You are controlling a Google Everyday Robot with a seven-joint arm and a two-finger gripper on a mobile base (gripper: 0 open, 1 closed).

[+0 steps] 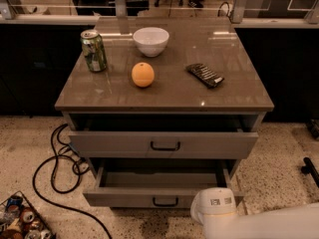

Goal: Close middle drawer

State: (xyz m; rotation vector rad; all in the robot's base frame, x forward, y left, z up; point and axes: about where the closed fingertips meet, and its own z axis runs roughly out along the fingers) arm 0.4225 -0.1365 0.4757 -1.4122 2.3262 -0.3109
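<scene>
The middle drawer stands pulled well out of the cabinet, farther than the top drawer above it. The gripper, seemingly the white housing, sits at the front right corner of the middle drawer; whether it is apart or together, I cannot tell. A green can, a white bowl and an orange rest on the cabinet.
</scene>
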